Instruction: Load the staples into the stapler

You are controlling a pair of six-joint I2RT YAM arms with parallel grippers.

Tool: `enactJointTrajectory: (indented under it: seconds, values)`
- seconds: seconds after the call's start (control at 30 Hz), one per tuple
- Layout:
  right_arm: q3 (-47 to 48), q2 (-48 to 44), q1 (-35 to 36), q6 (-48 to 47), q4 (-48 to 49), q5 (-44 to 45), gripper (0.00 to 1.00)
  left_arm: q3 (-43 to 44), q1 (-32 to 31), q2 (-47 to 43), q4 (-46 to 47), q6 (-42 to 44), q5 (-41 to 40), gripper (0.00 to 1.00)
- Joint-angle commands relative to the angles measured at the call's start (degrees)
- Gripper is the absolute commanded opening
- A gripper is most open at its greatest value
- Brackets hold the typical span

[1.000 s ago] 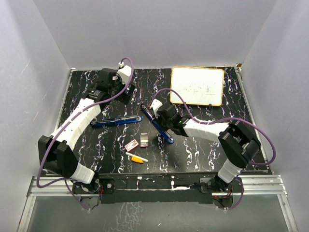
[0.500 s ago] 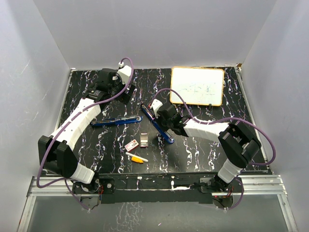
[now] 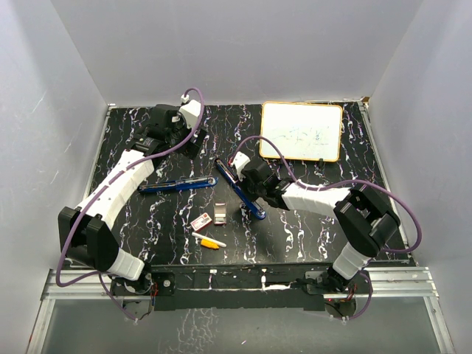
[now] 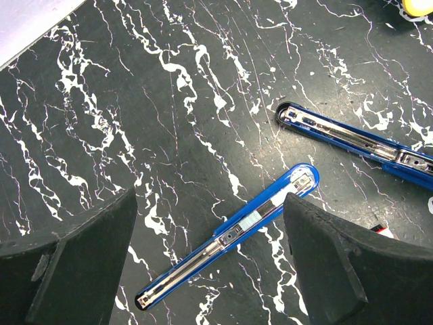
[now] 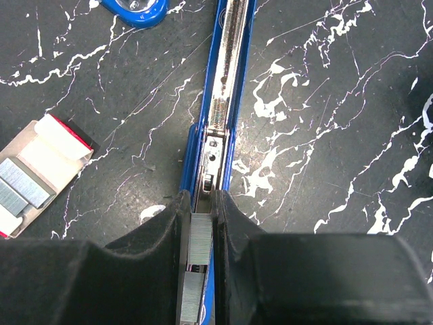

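Half-hidden between closed right jaws: staple strip (image 5: 200, 247), over stapler (image 5: 226, 81) channel — lower end cut off; left jaws gaping, empty.

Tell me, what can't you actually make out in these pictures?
Right wrist view: the staple strip pinched in the right gripper runs off the bottom edge, so its length is unknown.
Top view: the scribbles on the whiteboard are too small to read.
Left wrist view: the right edge cuts off one half of the stapler.
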Motion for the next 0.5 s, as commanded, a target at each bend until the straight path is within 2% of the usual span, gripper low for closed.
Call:
enactJointTrajectory:
  seconds: [0.0, 0.47]
  values:
    - [-0.6, -2.4, -0.5, -0.3, 2.0, -0.5, 0.08, -0.1, 0.3, -2.3, 0.0, 0.4, 0.5, 0.88]
    - [-1.9, -3.6, -0.9, 0.0, 2.9, -0.5, 0.10, -0.2, 0.3, -2.5, 0.0, 0.4, 0.6, 0.88]
